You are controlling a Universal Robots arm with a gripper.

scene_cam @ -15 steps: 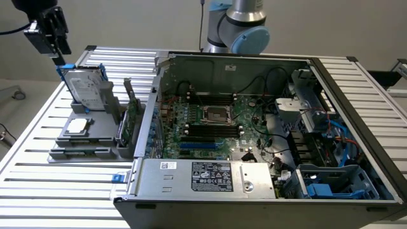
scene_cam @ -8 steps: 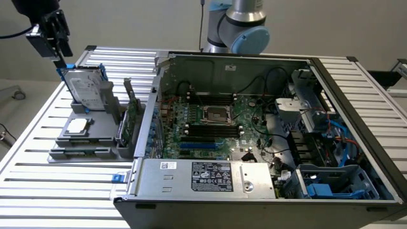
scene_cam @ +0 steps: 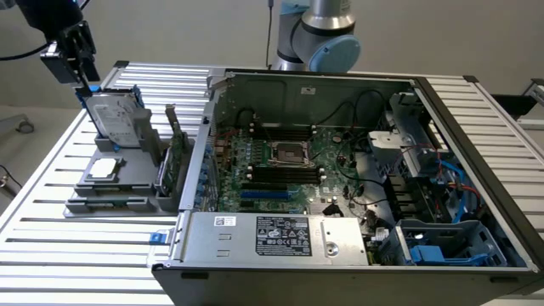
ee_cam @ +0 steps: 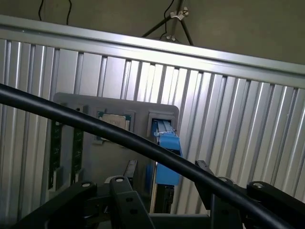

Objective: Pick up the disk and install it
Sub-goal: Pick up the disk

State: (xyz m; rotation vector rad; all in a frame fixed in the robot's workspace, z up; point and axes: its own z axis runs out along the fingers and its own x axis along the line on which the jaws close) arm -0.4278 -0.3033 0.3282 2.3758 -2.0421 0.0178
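The disk [scene_cam: 114, 118], a silver-grey drive with a white label in a blue carrier, stands on edge in a slot of the grey holder [scene_cam: 106, 188] at the exterior view's left. My gripper [scene_cam: 85, 81] hangs just above its top corner. In the wrist view the disk's blue carrier edge [ee_cam: 167, 160] sits between the two black fingers [ee_cam: 129, 168], with a gap on each side. The gripper [ee_cam: 167, 171] is open around the carrier's top edge.
A small square silver chip [scene_cam: 104, 167] lies flat on the holder, and a green circuit card [scene_cam: 174, 159] stands in it beside the open computer case [scene_cam: 340, 159]. A blue drive cage [scene_cam: 450, 245] sits in the case's near corner. A black cable [ee_cam: 95, 126] crosses the wrist view.
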